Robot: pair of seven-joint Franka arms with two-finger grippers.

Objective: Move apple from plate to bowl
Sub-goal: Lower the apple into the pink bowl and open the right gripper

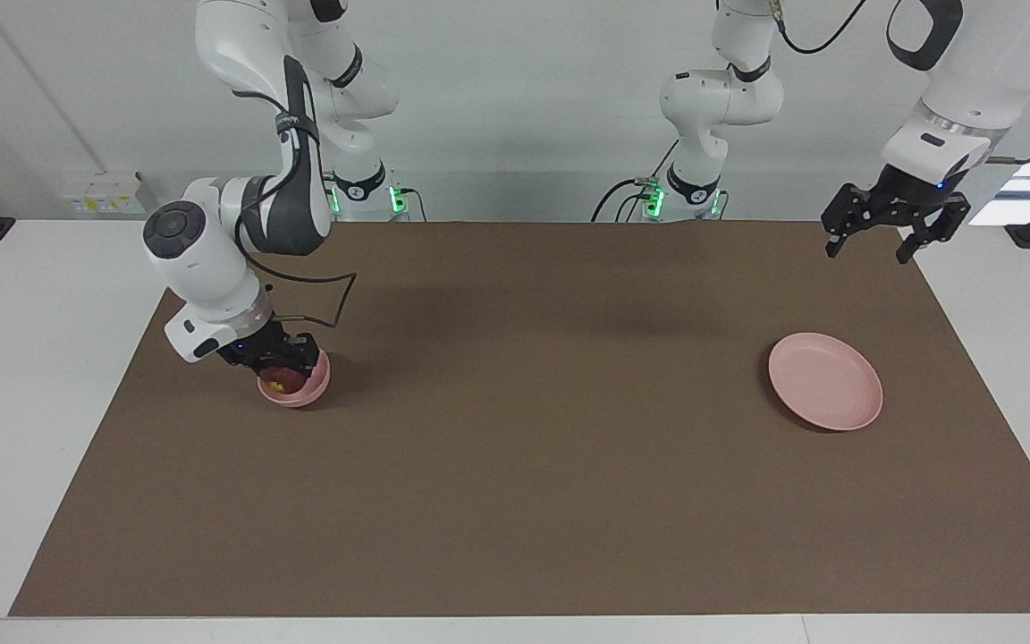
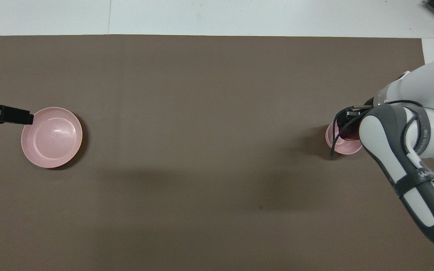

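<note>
The dark red apple with its yellowish patch is held just above the small pink bowl at the right arm's end of the mat. My right gripper is lowered over the bowl and its fingers are still closed around the apple. In the overhead view the right arm hides most of the bowl. The flat pink plate lies bare at the left arm's end and also shows in the overhead view. My left gripper is open and empty, raised high over the mat's edge by the plate.
A brown mat covers the table between the bowl and the plate. A white table border surrounds the mat.
</note>
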